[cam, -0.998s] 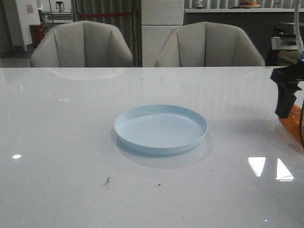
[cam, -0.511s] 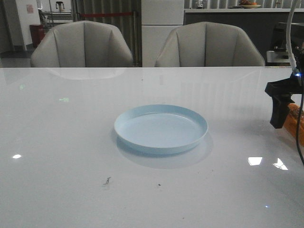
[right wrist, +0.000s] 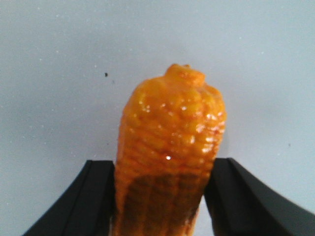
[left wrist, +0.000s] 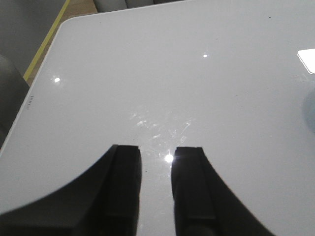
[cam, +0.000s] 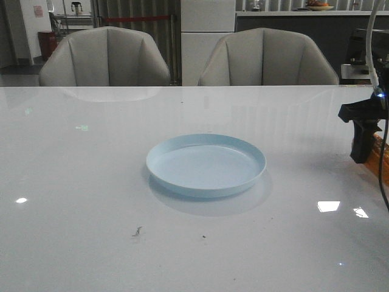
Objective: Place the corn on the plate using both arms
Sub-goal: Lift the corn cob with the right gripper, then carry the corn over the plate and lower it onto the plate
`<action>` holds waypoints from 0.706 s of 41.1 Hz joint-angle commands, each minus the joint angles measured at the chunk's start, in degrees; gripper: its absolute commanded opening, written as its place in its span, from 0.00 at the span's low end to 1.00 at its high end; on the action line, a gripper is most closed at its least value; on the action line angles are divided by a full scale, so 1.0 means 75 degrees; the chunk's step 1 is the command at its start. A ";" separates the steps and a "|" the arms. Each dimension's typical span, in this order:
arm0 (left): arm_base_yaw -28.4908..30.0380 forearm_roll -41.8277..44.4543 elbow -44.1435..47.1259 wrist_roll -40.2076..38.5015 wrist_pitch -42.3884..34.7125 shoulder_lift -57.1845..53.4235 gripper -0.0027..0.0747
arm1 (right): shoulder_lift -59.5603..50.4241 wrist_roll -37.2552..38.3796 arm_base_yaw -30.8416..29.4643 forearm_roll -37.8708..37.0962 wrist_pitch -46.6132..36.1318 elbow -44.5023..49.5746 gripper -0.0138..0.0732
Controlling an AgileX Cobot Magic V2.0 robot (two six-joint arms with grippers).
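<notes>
The pale blue plate (cam: 205, 167) sits empty at the middle of the white table. The orange corn (right wrist: 170, 147) stands between the black fingers of my right gripper (right wrist: 162, 196), which press on both of its sides. In the front view the right gripper (cam: 366, 149) is at the far right edge, well to the right of the plate, with the corn (cam: 378, 155) showing orange just behind it, low over the table. My left gripper (left wrist: 156, 152) is open and empty over bare table near a rounded table corner. It does not show in the front view.
Two grey chairs (cam: 104, 58) (cam: 267, 58) stand behind the table's far edge. The table's left edge and corner (left wrist: 29, 98) show in the left wrist view. A black cable (cam: 384, 176) hangs by the right gripper. Small dark specks (cam: 137, 231) lie in front of the plate.
The right gripper has come down a little and shifted slightly left at the corn, and is still moving. The plate has not moved.
</notes>
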 commanded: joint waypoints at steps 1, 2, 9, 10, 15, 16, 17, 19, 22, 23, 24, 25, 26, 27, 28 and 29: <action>0.0008 -0.0040 -0.0218 -0.0072 -0.0548 -0.0004 0.36 | -0.0408 -0.0030 0.0071 0.0093 -0.0140 -0.0513 0.59; 0.0008 -0.0040 -0.0218 -0.0072 -0.0548 -0.0004 0.36 | -0.0408 -0.0035 0.0105 0.0093 -0.0096 -0.0612 0.59; 0.0008 -0.0040 -0.0218 -0.0072 -0.0548 -0.0004 0.36 | -0.0408 -0.0035 0.0537 0.0093 0.0311 -0.1635 0.59; 0.0008 -0.0040 -0.0218 -0.0072 -0.0548 -0.0004 0.36 | -0.0408 -0.0039 0.0673 0.0093 0.0386 -0.1777 0.59; 0.0008 -0.0040 -0.0218 -0.0072 -0.0548 -0.0004 0.36 | -0.0408 -0.0154 0.1266 0.0093 0.0627 -0.2597 0.59; 0.0008 -0.0040 -0.0218 -0.0072 -0.0548 -0.0004 0.36 | -0.0408 -0.0171 0.1385 0.0093 0.0641 -0.2719 0.59; 0.0008 -0.0040 -0.0218 -0.0072 -0.0548 -0.0004 0.36 | -0.0408 -0.0169 0.1551 0.0093 0.0661 -0.2875 0.59; 0.0008 -0.0040 -0.0218 -0.0072 -0.0548 -0.0004 0.36 | -0.0408 -0.0169 0.1804 0.0093 0.0670 -0.3064 0.59; 0.0008 -0.0040 -0.0218 -0.0072 -0.0548 -0.0004 0.36 | -0.0408 -0.0169 0.2275 0.0093 0.0663 -0.3311 0.59; 0.0008 -0.0040 -0.0218 -0.0072 -0.0548 -0.0004 0.36 | -0.0408 -0.0169 0.2403 0.0093 0.0663 -0.3352 0.59; 0.0008 -0.0040 -0.0218 -0.0072 -0.0548 -0.0004 0.36 | -0.0408 -0.0169 0.2530 0.0112 0.0634 -0.3374 0.59; 0.0008 -0.0040 -0.0218 -0.0072 -0.0548 -0.0004 0.36 | -0.0408 -0.0169 0.2698 0.0123 0.0627 -0.3406 0.59; 0.0008 -0.0040 -0.0218 -0.0072 -0.0548 -0.0004 0.36 | -0.0408 -0.0169 0.2817 0.0146 0.0627 -0.3424 0.59; 0.0008 -0.0040 -0.0218 -0.0072 -0.0548 -0.0004 0.36 | -0.0401 -0.0169 0.2936 0.0174 0.0609 -0.3424 0.59; 0.0008 -0.0040 -0.0218 -0.0072 -0.0548 -0.0004 0.36 | -0.0401 -0.0169 0.3088 0.0194 0.0595 -0.3424 0.59; 0.0008 -0.0040 -0.0218 -0.0072 -0.0548 -0.0004 0.36 | -0.0394 -0.0169 0.3194 0.0220 0.0572 -0.3424 0.59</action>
